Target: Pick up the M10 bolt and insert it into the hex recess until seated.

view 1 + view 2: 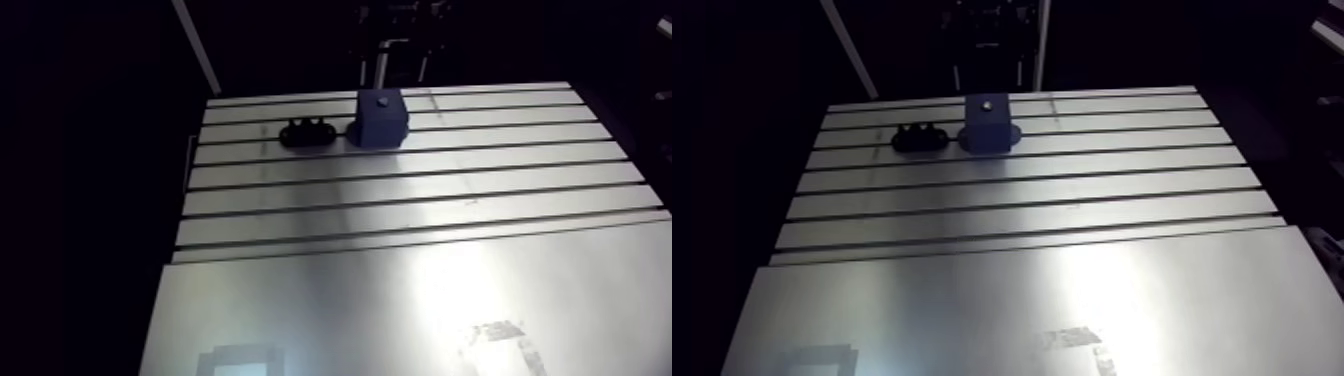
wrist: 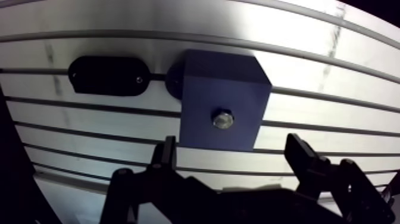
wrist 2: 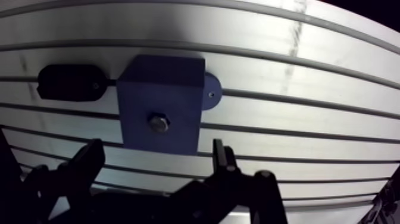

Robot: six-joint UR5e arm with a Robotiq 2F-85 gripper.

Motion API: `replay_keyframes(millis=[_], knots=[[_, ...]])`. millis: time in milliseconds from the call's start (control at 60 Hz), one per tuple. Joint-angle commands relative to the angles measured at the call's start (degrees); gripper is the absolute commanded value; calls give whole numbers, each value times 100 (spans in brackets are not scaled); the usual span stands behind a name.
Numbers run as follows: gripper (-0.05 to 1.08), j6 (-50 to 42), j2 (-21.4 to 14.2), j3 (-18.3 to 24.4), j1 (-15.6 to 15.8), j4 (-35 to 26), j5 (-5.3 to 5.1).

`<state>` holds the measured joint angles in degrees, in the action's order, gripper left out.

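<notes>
Blue box-shaped block (image 2: 223, 101) right below me, standing on the slotted aluminium table (image 2: 327, 128). And there's the small grey metal bolt (image 2: 223, 120), head up, sitting in the middle of the block's top face. How deep it sits in there, I cannot tell from up here.

My gripper (image 2: 231, 149) hangs over the block's near edge. My two black fingers (image 2: 166, 156) are spread wide with nothing between them, and they touch neither bolt nor block.

Off to one side lies a black oblong holder (image 2: 109, 75), flat on the table along the same slot as the block's rounded foot. It is close by, with a thin strip of bare metal showing between the two. In the arm view both stand side by side near the table's far edge, and the holder's top looks knobbed.
</notes>
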<state>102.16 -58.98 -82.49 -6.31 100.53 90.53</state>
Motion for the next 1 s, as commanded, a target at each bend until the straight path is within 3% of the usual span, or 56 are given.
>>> replay_keyframes(millis=[17, 333, 667, 1000], knots=[[0, 2, -12, -8, 7, 6, -5], [0, 11, -78, -102, 23, 15, -5], [8, 494, -533, -490, 42, 462, 4], [47, 789, -820, -1098, 15, 1438, -5]])
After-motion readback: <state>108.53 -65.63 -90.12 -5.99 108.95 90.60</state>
